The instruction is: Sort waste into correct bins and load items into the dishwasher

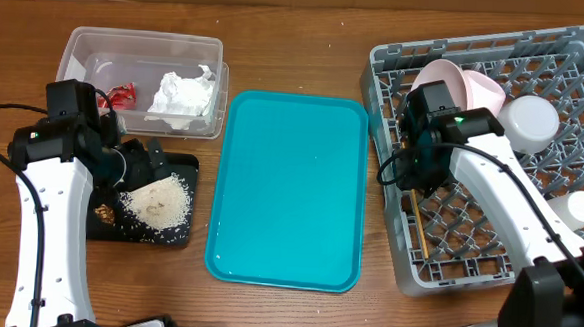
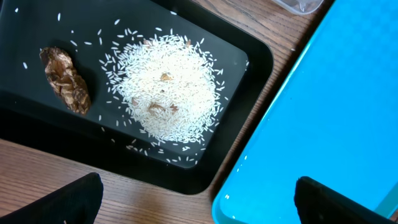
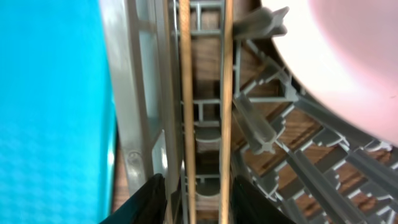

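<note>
Overhead: grey dish rack [image 1: 467, 263] right of a teal tray [image 1: 291, 183]; black tray [image 2: 261, 62] at left holds rice [image 2: 168, 87]. Right gripper [image 3: 198, 186] straddles two chopsticks [image 3: 186, 124] lying in the rack, jaws parted, seemingly not pinching. Left gripper [image 2: 196, 193] hangs above the black tray's edge, jaws spread wide, empty.

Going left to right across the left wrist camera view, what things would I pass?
Small brown food lump → heap of loose white rice grains → teal plastic serving tray.
</note>
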You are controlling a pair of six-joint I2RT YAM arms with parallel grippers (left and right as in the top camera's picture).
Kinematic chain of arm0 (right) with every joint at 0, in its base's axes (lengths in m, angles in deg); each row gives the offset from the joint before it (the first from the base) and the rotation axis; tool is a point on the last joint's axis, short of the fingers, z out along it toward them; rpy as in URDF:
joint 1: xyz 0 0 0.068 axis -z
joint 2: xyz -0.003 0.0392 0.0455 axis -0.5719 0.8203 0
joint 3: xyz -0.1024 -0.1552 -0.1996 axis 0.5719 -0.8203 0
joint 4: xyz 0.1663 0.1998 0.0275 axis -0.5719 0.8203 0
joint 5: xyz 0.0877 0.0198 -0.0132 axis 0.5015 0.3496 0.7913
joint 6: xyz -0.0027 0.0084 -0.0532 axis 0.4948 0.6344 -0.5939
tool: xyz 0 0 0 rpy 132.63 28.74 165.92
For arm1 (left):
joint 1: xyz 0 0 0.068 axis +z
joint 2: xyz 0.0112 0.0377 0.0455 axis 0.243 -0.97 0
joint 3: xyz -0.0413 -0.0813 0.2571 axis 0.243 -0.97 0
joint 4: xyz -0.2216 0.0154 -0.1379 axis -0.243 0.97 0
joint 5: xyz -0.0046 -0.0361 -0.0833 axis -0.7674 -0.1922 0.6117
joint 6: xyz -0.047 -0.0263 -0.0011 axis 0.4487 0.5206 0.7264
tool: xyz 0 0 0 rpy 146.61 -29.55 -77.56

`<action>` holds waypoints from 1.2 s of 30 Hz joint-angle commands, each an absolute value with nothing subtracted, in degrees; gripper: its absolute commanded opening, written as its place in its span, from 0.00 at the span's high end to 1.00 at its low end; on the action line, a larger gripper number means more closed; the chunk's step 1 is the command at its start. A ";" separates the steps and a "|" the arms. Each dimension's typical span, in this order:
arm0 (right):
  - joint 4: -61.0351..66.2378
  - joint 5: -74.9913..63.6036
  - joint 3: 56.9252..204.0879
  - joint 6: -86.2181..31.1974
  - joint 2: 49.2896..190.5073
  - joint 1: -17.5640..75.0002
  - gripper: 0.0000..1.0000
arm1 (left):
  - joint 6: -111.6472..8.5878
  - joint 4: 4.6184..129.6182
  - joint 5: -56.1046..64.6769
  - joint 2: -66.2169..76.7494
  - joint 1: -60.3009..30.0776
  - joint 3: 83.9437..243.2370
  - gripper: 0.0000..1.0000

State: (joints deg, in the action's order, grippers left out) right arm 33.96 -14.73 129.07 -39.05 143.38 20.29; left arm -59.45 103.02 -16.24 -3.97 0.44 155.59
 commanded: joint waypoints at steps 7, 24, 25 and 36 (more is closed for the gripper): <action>31.03 -6.75 135.70 -32.38 131.32 22.39 0.19 | -60.13 102.93 -16.28 -3.84 0.55 156.25 0.00; 34.83 -7.48 123.72 -32.80 109.05 29.38 0.00 | -60.13 102.93 -16.26 -3.88 0.55 156.25 0.00; 34.15 -7.63 121.95 -32.78 106.58 29.38 0.00 | -60.13 102.93 -16.26 -3.88 0.55 156.25 0.00; 33.78 -9.33 113.62 -31.97 87.98 29.38 0.00 | -60.13 102.93 -16.26 -3.88 0.55 156.22 0.00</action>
